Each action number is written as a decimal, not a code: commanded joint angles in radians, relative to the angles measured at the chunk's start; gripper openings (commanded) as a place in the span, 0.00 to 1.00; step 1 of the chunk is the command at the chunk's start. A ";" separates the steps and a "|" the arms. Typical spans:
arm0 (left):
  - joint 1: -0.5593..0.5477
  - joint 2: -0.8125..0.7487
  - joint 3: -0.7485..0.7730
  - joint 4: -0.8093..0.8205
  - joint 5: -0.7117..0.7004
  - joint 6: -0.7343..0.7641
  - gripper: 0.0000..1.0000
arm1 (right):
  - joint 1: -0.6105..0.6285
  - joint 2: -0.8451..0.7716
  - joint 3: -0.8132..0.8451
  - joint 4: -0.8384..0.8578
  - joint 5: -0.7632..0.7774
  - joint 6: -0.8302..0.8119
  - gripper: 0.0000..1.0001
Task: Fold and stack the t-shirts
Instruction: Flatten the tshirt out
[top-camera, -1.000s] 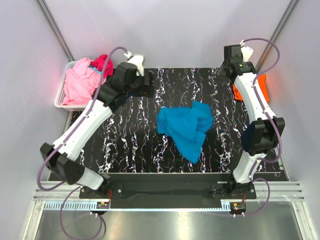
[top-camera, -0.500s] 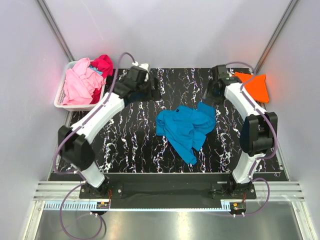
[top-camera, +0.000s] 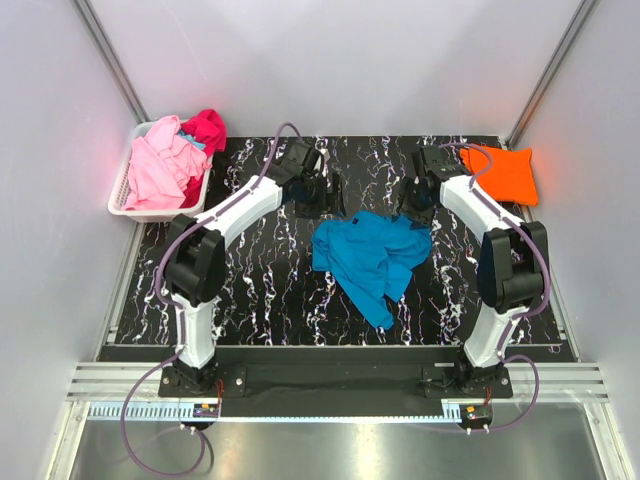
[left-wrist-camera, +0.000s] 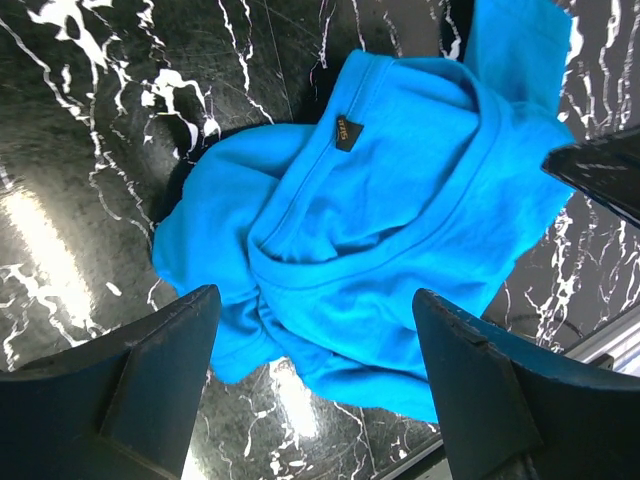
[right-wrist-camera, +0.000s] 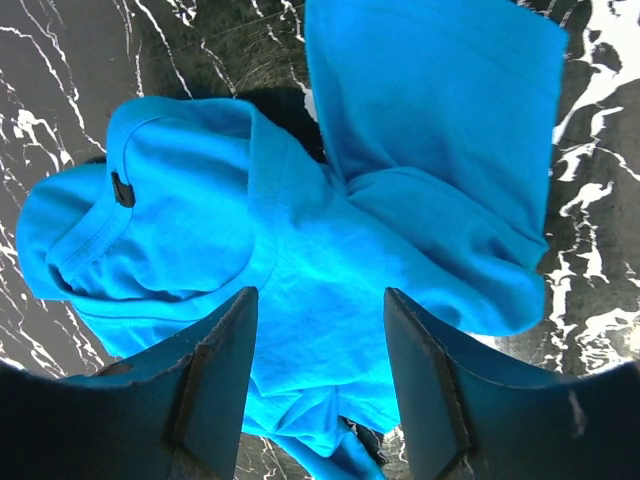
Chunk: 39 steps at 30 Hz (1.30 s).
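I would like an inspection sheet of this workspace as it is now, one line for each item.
Surface: black marbled table top, no spill seen.
Job's things: turquoise t-shirt crumpled at the centre; orange t-shirt lying flat at the far right corner; pink t-shirt and magenta t-shirt heaped in the white basket.
Clutter: nothing seen.
Grippers: left gripper and right gripper both open over the turquoise t-shirt, holding nothing.
Cables: purple cables run along both arms, with loops at the bases.
Surroundings: pale walls; metal rail at the near edge.

open tool (right-wrist-camera: 318, 375) above crumpled turquoise t-shirt (right-wrist-camera: 300, 230) on marbled table (right-wrist-camera: 60, 80).
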 joint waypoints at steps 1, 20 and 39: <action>0.000 0.030 0.058 0.038 0.052 -0.005 0.82 | 0.005 0.014 0.011 0.008 -0.044 -0.005 0.61; 0.039 0.007 0.006 0.041 0.007 0.009 0.83 | 0.020 0.100 0.155 -0.093 0.108 -0.064 0.00; 0.231 0.042 0.072 0.046 0.052 -0.184 0.82 | 0.091 0.293 1.051 -0.308 -0.310 -0.281 0.00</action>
